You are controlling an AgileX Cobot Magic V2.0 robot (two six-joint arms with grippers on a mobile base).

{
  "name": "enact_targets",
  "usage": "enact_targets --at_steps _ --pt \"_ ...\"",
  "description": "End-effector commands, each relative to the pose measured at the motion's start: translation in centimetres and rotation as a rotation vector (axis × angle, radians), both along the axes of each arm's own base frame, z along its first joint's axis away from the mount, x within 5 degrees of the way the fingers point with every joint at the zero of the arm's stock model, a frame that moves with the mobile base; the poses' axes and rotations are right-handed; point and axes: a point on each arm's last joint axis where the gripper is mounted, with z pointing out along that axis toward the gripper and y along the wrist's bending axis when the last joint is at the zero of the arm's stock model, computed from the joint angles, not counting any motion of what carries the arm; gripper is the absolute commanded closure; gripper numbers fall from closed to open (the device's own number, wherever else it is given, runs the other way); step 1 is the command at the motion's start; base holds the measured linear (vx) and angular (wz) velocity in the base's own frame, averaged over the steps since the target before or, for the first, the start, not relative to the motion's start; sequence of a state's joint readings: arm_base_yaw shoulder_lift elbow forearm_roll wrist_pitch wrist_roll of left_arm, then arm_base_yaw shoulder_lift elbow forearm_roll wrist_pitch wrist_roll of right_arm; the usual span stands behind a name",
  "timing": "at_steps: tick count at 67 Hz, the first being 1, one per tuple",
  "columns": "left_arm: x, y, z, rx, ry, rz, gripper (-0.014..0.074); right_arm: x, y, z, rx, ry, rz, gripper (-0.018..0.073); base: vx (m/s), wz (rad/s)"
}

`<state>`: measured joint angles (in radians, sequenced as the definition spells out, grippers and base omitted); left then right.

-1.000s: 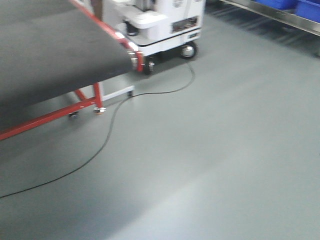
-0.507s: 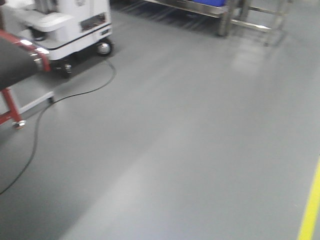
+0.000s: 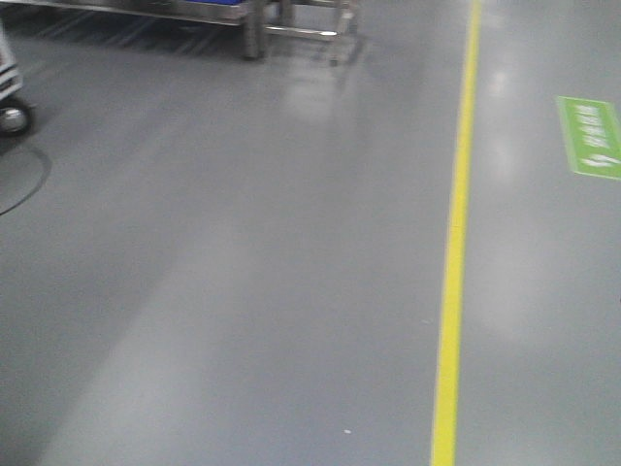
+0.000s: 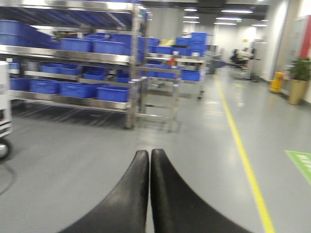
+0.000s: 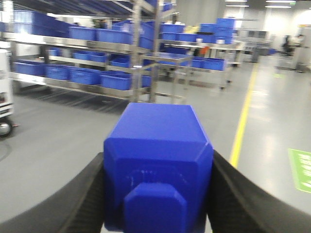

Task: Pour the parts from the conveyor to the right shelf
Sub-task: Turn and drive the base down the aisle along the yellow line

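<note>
1. Right fingers (image 5: 80,199): spread to the width of the blue block (image 5: 158,150) and pinching it, one black pad flat against each flank.
2. Left fingers (image 4: 129,194): pressed together tip to tip along their inner edges, holding nothing.
3. Right shelf (image 4: 132,63): ahead of both wrists, well apart from the block; stainless tiers loaded with blue bins (image 4: 112,93); contents of the bins too blurred to tell.
4. Block: held between the pads, short of the shelf; tabbed face turned back toward the wrist camera, opposite face toward the shelf; roughly cube-shaped, so no clear long axis.
5. Right of the shelf: yellow line (image 3: 452,272) running along the grey floor (image 3: 243,291), green floor sign (image 3: 590,136) just beyond the line.
6. Left of the shelf's end post: cart wheel (image 3: 12,118) at the picture's edge.
</note>
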<state>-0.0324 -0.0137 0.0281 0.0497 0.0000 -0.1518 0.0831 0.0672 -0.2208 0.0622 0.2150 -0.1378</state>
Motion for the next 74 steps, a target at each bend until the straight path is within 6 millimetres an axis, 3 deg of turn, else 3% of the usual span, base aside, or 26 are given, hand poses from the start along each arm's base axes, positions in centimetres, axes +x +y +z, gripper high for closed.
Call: enact_targets --at_steps 1,34,74 --pt "-0.04 -0.03 -0.14 -0.018 -0.063 -0.005 0.0603 -0.11 -0.07 1.59 -0.003 -0.099 -0.008 0.0564 -0.06 -0.77" --pt "-0.04 -0.03 -0.14 -0.018 -0.063 -0.005 0.0603 -0.11 -0.07 1.59 -0.003 -0.099 -0.009 0.0564 -0.01 -0.64" --pt "-0.04 -0.03 -0.14 -0.018 -0.063 -0.005 0.0603 -0.11 -0.07 1.6 -0.003 -0.1 -0.009 0.0564 0.17 -0.25"
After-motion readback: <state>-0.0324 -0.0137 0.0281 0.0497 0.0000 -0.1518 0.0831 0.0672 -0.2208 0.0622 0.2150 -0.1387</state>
